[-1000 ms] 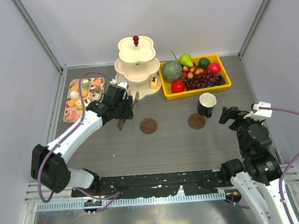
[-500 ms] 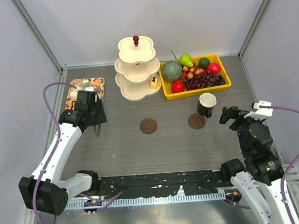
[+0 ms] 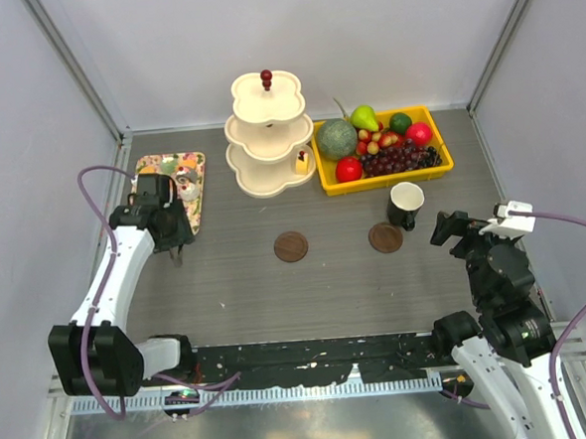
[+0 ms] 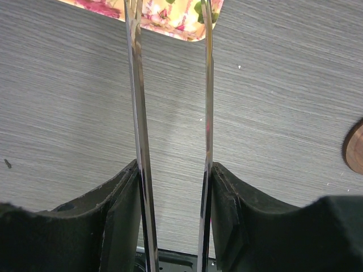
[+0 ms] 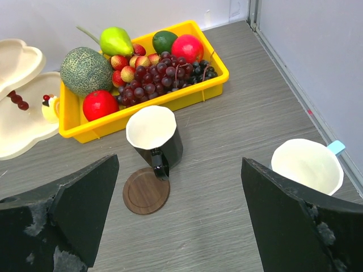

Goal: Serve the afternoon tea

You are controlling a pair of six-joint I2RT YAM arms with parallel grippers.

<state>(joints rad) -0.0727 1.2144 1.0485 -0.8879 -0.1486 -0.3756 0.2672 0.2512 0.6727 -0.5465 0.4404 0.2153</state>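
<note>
My left gripper (image 4: 173,192) is clamped on metal tongs (image 4: 138,113), whose tips reach the corner of the flowered tray (image 3: 199,200). That tray carries small sweets (image 3: 160,166). A yellow cake wedge (image 3: 301,162) sits on the bottom tier of the cream stand (image 3: 258,137). The yellow tray (image 5: 187,97) holds fruit. My right gripper (image 5: 180,164) gapes wide near the black mug (image 5: 154,136), which stands just beside a coaster (image 5: 146,191). The white mug (image 5: 307,166) stands to its right.

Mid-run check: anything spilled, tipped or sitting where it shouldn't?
Nothing is spilled or tipped. The black mug stands upright beside the right coaster, not on it, and the left coaster is bare too. The white mug sits further right, away from both coasters.
</note>
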